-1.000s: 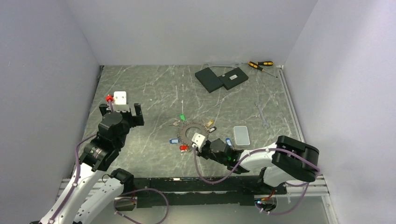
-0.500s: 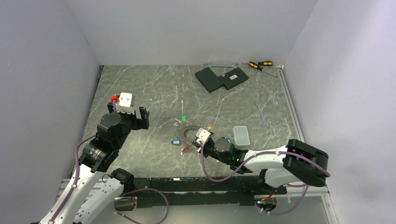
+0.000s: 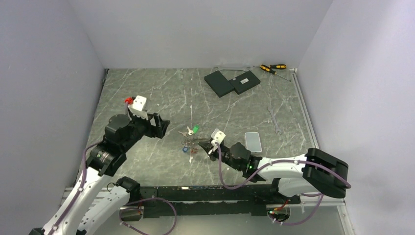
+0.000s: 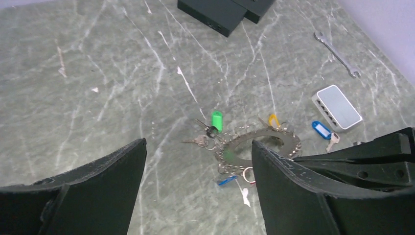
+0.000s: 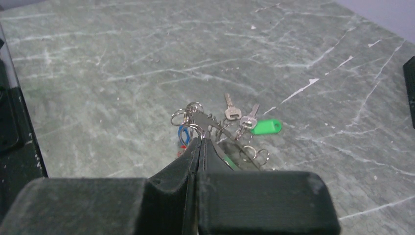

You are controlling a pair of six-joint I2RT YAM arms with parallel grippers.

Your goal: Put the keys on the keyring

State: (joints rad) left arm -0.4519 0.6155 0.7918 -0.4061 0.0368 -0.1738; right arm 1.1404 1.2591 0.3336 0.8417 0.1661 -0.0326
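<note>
Grey-veined stone bench (image 4: 98,73): you see the large thin metal keyring (image 4: 266,142), fringed with small wire loops, near the bench centre, with a green-tagged key (image 4: 216,120) at its far-left edge. The right fingers (image 5: 198,159) are pinched closed on the ring's right rim. The left fingers (image 4: 98,186) are spread wide and empty, hovering left of the keyring. A blue-tagged key (image 4: 321,129) lies just beside a pale rounded slab (image 4: 337,105), on the right.

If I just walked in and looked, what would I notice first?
Probably the big metal keyring in the middle of the marbled table, with little keys and a bright green tag fanned around it. The right arm's fingers are pinched shut on its edge. The left arm's fingers hang wide open nearby.
</note>
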